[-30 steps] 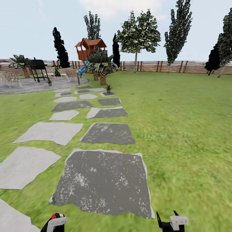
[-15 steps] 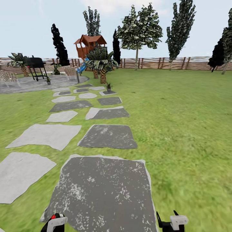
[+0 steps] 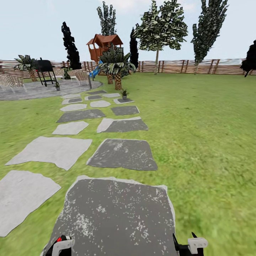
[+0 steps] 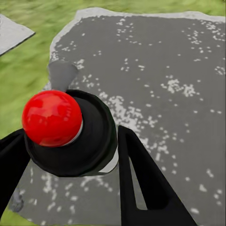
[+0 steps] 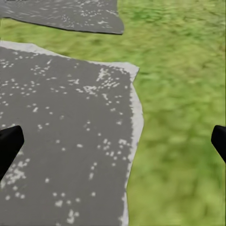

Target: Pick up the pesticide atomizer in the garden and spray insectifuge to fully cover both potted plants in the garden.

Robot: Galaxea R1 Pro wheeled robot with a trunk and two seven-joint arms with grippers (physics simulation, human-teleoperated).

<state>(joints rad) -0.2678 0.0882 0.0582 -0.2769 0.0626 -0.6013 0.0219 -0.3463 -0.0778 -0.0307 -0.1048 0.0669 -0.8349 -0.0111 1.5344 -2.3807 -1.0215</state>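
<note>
Plants [image 3: 124,94] nearer, atomizer [image 4: 66,132] unchanged

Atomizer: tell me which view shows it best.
The left wrist view. The atomizer fills the near frame there, end-on, red tip toward the camera, held between the left gripper fingers. The head view catches just a red speck of it at the bottom edge. The right wrist view looks at stone and grass.

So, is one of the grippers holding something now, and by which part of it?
Yes. The left gripper holds the pesticide atomizer by its black body, one finger on each side, red tip free. The right gripper is open and holds nothing.
</note>
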